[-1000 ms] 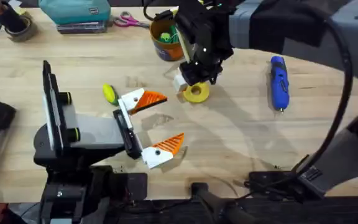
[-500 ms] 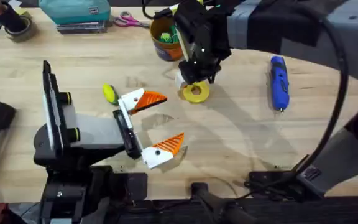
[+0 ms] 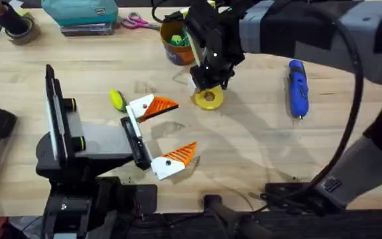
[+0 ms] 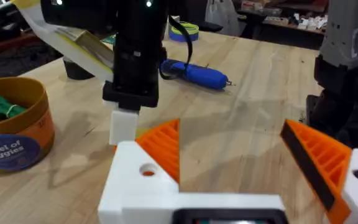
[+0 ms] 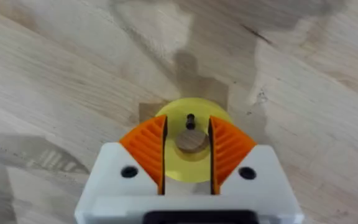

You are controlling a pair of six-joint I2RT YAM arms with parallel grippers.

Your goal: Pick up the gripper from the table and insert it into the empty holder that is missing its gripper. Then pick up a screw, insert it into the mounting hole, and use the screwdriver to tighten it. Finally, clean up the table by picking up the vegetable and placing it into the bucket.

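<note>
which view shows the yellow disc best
The right wrist view: the yellow disc sits centred between the right gripper pads, with a small screw standing beside its hole. Overhead, the disc is small and partly under the arm. In the left wrist view it is mostly hidden.

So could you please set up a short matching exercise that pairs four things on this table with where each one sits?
Things:
1. screwdriver
2. vegetable
3. bucket
4. yellow disc

Places:
A. directly beneath the right end effector, a small screw standing on its ring
B. lying alone on the right side of the table
C. at the far edge, holding green items
D. just left of the left end effector

Pairs: 1-B, 2-D, 3-C, 4-A
</note>
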